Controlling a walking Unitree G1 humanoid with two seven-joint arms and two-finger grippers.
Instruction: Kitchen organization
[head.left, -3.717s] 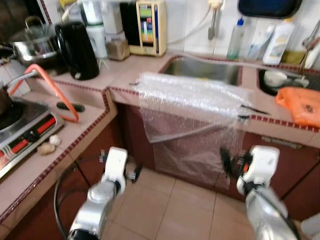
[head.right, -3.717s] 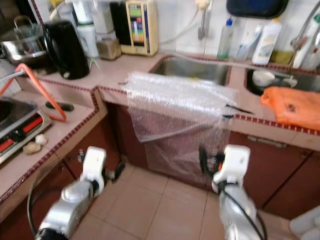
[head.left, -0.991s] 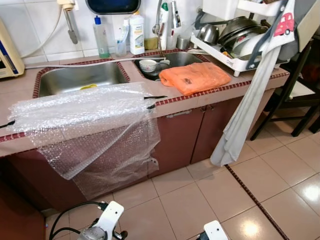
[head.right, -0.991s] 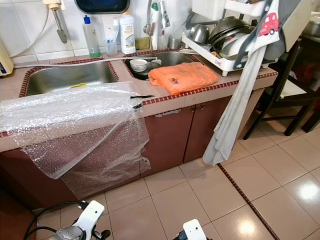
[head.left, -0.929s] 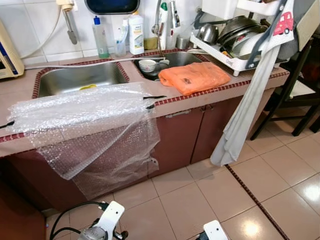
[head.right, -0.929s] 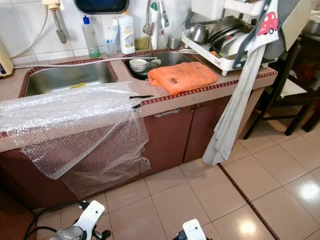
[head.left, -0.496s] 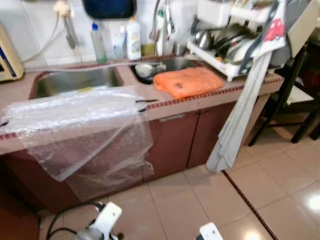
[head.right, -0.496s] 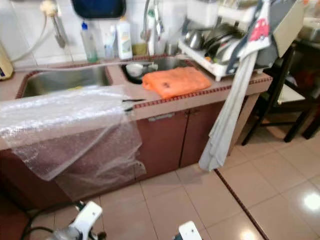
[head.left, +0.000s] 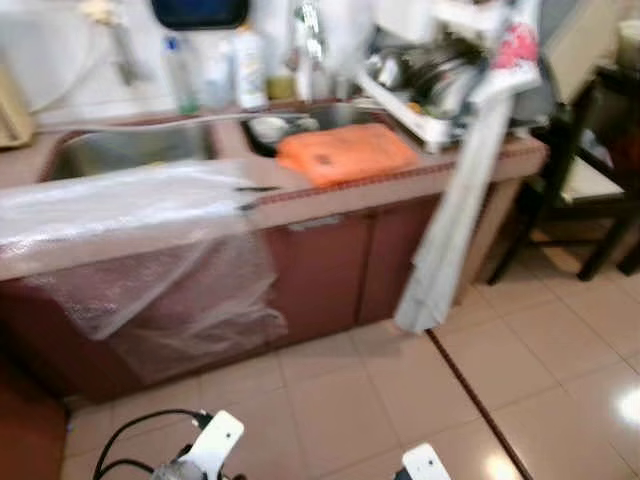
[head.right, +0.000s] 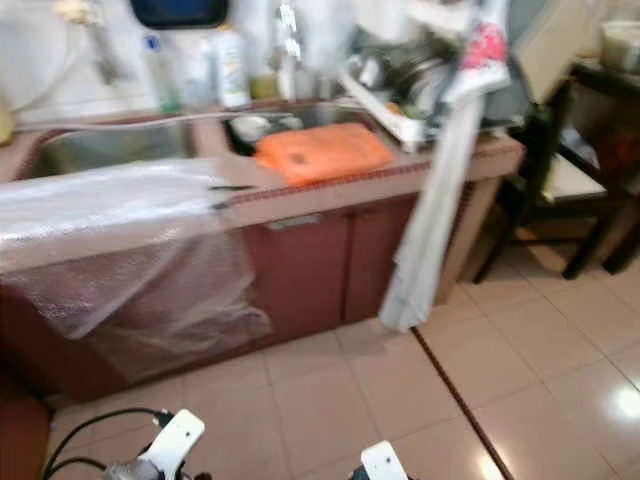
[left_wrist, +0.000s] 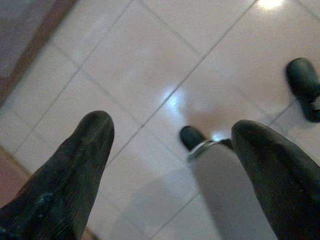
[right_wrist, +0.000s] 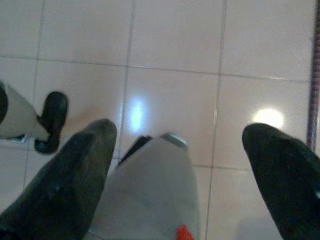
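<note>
A kitchen counter (head.left: 330, 190) with two steel sinks runs across the blurred head views. A sheet of bubble wrap (head.left: 150, 250) lies on it and hangs down over the cabinet front. An orange cloth (head.left: 345, 152) rests on the counter by the right-hand sink. Both arms hang low over the tiled floor, their white wrists at the bottom edge of the left eye view. My left gripper (left_wrist: 172, 150) is open with nothing between its fingers. My right gripper (right_wrist: 182, 145) is open too, holding nothing.
A dish rack (head.left: 440, 80) with pots stands at the counter's right end, and a long grey towel (head.left: 455, 220) hangs from it to near the floor. Bottles (head.left: 250, 65) line the wall behind the sinks. A dark chair (head.left: 600, 170) stands at the right. My own legs (right_wrist: 150, 195) show below the grippers.
The camera has swung right and the picture has blurred: the counter and bubble wrap sit further left now. Both arms still hang low, open.
</note>
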